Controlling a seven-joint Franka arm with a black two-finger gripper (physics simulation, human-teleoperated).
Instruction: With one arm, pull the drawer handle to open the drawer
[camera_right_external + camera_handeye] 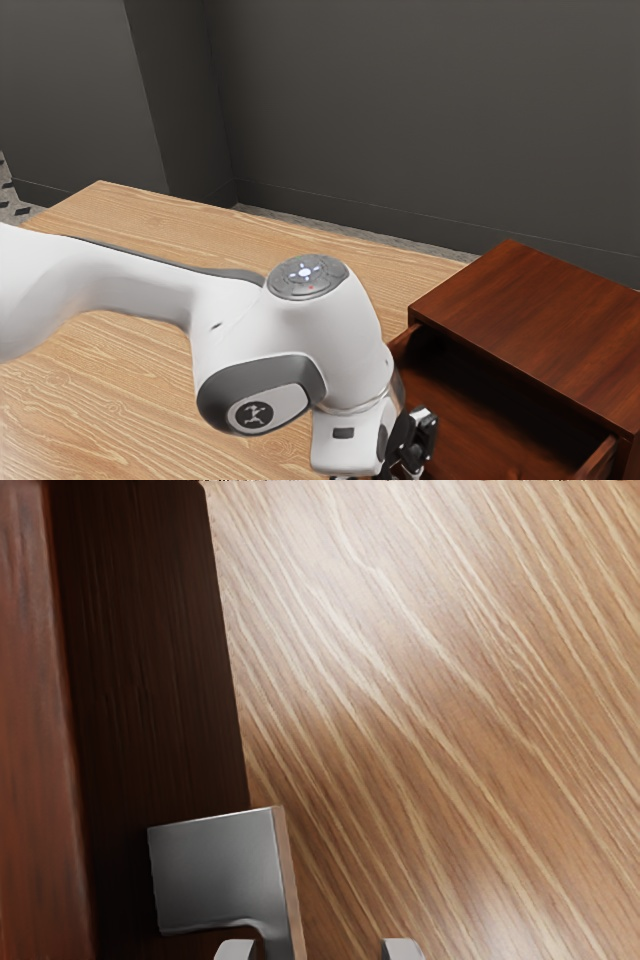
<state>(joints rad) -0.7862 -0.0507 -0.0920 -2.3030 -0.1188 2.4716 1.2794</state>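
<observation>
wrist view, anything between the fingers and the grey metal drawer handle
Nothing, in the wrist view: the grey metal drawer handle sits at the gripper, by its open fingers, and light wooden tabletop shows in the gap.

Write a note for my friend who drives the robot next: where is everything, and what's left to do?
Hand: low at the drawer's front, right by the metal handle. Whether it grips the handle cannot be told.
Drawer: pulled well out of the brown cabinet, its inside showing. The cabinet sits on the wooden table.
Done: the drawer is open.
Left: probably just check it is out far enough, then let go and lift the hand away.
</observation>
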